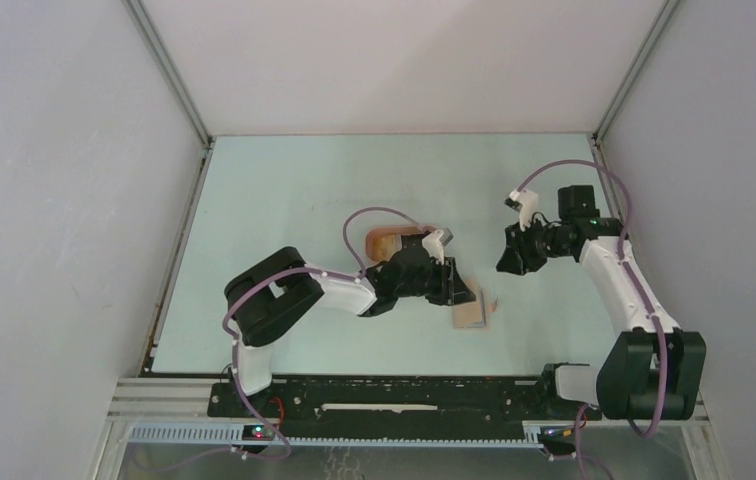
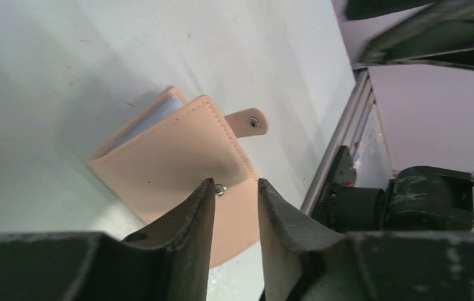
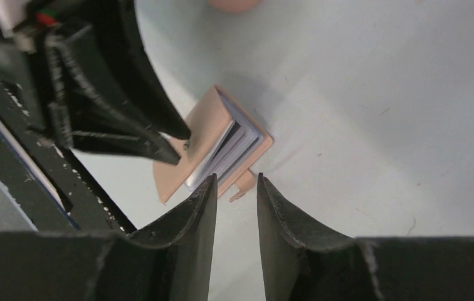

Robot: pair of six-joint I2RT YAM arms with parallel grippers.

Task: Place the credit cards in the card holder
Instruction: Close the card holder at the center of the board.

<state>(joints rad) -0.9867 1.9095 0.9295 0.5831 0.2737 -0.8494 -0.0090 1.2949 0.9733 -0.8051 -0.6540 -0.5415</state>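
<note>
On pale green table [image 1: 284,200], white walls [image 1: 404,60] around: card holder [image 1: 474,316]; left jaws parted over it, right jaws parted, empty.

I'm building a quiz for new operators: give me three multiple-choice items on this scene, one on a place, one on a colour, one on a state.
1. Where does the beige-tan soft folding wallet lie?
A on the pale green table, below the left gripper
B against the back wall
C on a shelf

2. The round stud on the wallet's snap tab is:
A red
B silver
C blue

3. The right gripper is:
A shut on a card
B shut, empty
C open, holding nothing

Key:
1 A, the left wrist view shows it flat on the table under those fingertips.
2 B, the stud glints silver.
3 C, a clear gap shows between its fingers.
</note>
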